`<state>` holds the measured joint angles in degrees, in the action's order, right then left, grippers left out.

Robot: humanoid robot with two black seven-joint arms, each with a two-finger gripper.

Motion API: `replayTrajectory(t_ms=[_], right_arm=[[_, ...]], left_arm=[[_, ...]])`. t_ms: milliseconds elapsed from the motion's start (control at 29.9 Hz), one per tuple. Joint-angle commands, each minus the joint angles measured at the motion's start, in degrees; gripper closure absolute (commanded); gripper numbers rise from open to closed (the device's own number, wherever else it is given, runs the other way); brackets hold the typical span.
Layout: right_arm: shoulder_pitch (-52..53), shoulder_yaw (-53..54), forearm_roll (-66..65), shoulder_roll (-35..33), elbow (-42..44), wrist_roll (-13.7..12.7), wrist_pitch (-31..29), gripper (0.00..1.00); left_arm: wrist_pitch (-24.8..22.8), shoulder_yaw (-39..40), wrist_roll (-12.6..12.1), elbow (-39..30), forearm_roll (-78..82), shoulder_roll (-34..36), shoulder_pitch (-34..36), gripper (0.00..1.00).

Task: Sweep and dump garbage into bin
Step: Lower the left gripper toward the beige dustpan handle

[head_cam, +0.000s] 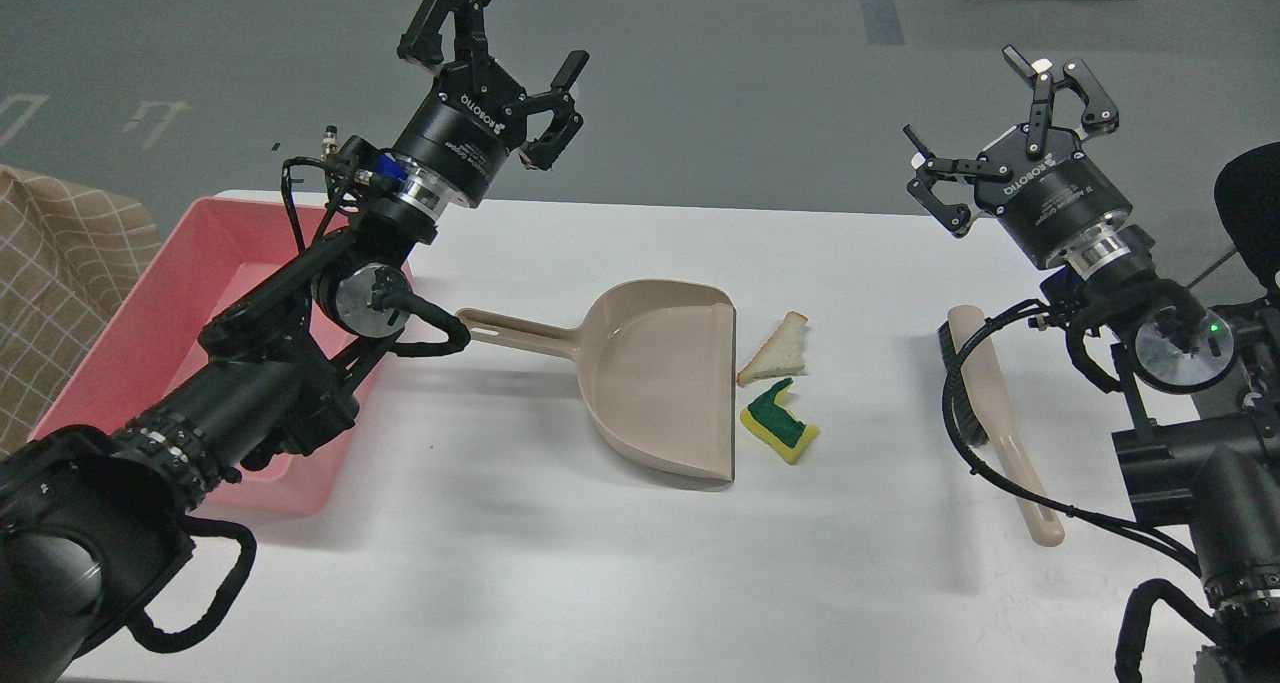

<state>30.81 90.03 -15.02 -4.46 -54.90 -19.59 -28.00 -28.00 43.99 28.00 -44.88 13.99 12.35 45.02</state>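
Observation:
The garbage lies mid-table: a triangular white bread slice [777, 350] with tan crust, and a torn yellow sponge with a green top [780, 422] just in front of it. Both sit next to the mouth of a beige long-handled dustpan [660, 388]. The pink bin [140, 333] stands at the table's left edge, partly hidden by my left arm. My left gripper [497, 53] is open and empty, raised above the table's far left. My right gripper [1005, 138] is open and empty, raised at the far right.
A beige hand brush [995, 418] with dark bristles lies on the table's right side, under my right arm. A checked beige cloth [50, 283] sits left of the bin. Grey floor lies beyond the table's far edge.

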Motion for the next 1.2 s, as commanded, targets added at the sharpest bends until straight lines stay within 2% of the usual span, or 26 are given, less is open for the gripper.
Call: replayTrajectory(t_ms=[0,334,635,1170], right_arm=[[-2.9,-0.2,0.0,1.0,-3.9,-0.1,0.0,0.00],[-3.0,1.7,0.0,0.8,-3.6,-0.1,0.0,0.00],[-3.1,3.0,0.0,0.7,-3.9,0.0,0.0,0.00],[-2.6,4.6,0.0,0.8,-3.3,-0.1,0.0,0.00]], left_arm=[[0.0,0.7,0.0,-0.1,-0.6,0.0,-2.3,0.02],[0.0,1.7,0.0,-0.4,-0.7,1.5,-3.2,0.02],[0.0,1.5,0.0,-3.8,-0.7,1.4,-5.8,0.02],[0.0,1.4,0.0,-4.3,0.0,1.1,-5.6,0.02]])
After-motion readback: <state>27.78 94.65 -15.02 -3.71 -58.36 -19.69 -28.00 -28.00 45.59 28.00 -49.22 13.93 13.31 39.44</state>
